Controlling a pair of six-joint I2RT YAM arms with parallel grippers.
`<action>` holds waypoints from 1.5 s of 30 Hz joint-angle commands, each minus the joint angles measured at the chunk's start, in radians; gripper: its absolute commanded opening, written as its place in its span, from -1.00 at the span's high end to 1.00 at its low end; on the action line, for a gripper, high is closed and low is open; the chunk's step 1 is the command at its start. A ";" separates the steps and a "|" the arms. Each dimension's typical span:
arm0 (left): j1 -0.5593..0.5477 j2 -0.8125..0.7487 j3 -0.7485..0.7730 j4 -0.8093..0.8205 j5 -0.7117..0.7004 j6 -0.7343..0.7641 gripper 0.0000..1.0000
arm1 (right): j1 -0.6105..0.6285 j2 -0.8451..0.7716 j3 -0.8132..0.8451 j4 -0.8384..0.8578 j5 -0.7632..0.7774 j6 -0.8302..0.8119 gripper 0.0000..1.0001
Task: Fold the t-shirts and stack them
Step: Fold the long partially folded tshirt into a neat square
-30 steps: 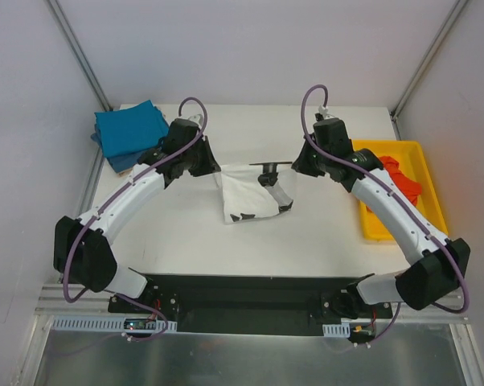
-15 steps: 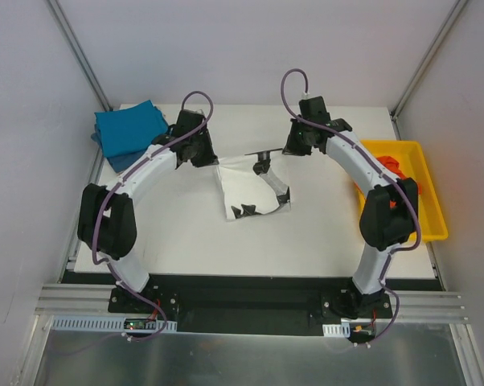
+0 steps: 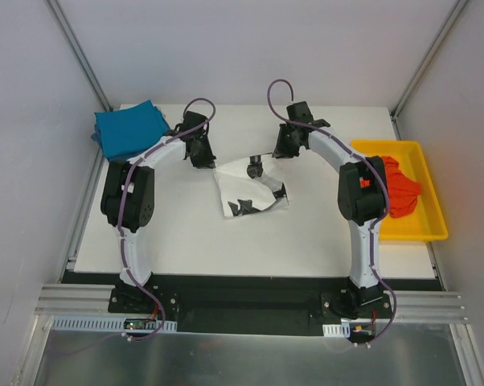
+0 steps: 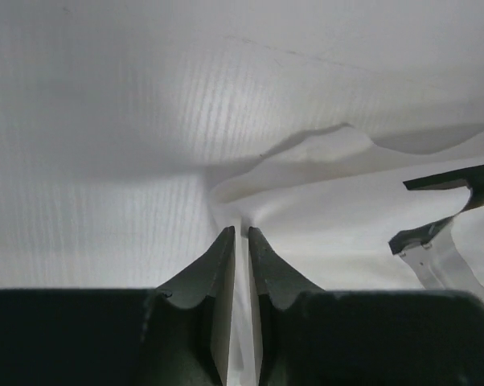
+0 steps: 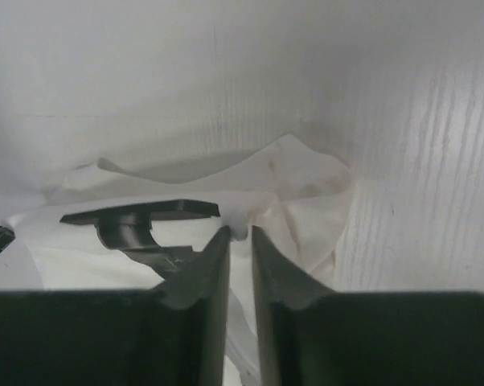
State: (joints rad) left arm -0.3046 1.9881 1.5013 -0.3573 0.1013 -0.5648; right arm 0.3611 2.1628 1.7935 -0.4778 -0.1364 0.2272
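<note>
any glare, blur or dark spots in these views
Top external: even and sharp across the white cloth t-shirt with black print. Left wrist: left gripper a dark silhouette, bright patch on the shirt beyond. Right wrist: right gripper equally dark, shirt edge casting a grey shadow.

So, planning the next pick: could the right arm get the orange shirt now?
Probably not yet: the right gripper is still letting go of the white shirt. The orange shirt lies uncovered in the tray beside that arm, so after release the way looks free.

Bright even light, soft shadows, blurred near jaws
</note>
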 commanded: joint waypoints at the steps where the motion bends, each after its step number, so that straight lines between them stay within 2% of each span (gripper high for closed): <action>1: 0.036 0.014 0.063 -0.011 0.044 0.006 0.43 | -0.017 0.071 0.124 0.022 -0.031 -0.019 0.41; 2: 0.036 0.011 0.068 -0.011 0.070 0.011 0.25 | -0.019 0.081 0.142 0.010 -0.041 -0.023 0.25; 3: 0.036 0.003 0.069 -0.011 0.081 0.014 -0.05 | -0.017 0.086 0.158 -0.019 -0.049 -0.032 -0.41; 4: 0.036 -0.017 0.068 -0.009 0.086 0.016 -0.29 | -0.019 0.078 0.174 -0.030 -0.064 -0.035 -0.66; 5: 0.036 -0.032 0.065 -0.011 0.100 0.017 -0.86 | -0.016 0.066 0.170 -0.039 -0.072 -0.037 -0.98; 6: 0.036 -0.047 0.060 -0.009 0.104 0.016 -0.98 | -0.016 0.049 0.155 -0.038 -0.075 -0.037 -0.93; 12: 0.016 -0.173 0.005 -0.006 0.173 -0.007 -0.99 | -0.004 -0.173 -0.058 0.030 -0.094 -0.032 -0.93; 14: 0.001 -0.192 -0.021 0.000 0.184 -0.009 -0.99 | -0.001 -0.246 -0.152 0.076 -0.143 -0.013 -0.93; 17: -0.025 -0.212 -0.070 0.047 0.247 -0.007 -0.99 | 0.004 -0.294 -0.256 0.201 -0.294 0.052 -0.93; 20: -0.027 -0.215 -0.134 0.167 0.392 -0.014 -0.99 | 0.010 -0.278 -0.310 0.252 -0.396 0.095 -0.93; 29: -0.030 -0.077 -0.187 0.250 0.581 -0.017 -0.98 | 0.015 -0.158 -0.387 0.358 -0.447 0.175 -0.94; 33: -0.030 -0.057 -0.234 0.270 0.578 0.002 -0.99 | 0.010 -0.149 -0.434 0.367 -0.371 0.162 -0.94; 37: -0.034 -0.069 -0.301 0.279 0.594 0.026 -0.99 | 0.016 -0.147 -0.518 0.410 -0.426 0.169 -0.96; 40: -0.062 -0.115 -0.381 0.284 0.569 0.063 -0.99 | 0.039 -0.196 -0.646 0.520 -0.443 0.202 -0.96; 45: -0.071 -0.238 -0.557 0.285 0.499 0.074 -0.99 | 0.093 -0.348 -0.892 0.591 -0.413 0.241 -0.96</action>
State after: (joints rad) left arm -0.3576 1.8420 1.0840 -0.0296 0.6529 -0.5392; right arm 0.3927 1.8984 1.0828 0.1158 -0.5671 0.4377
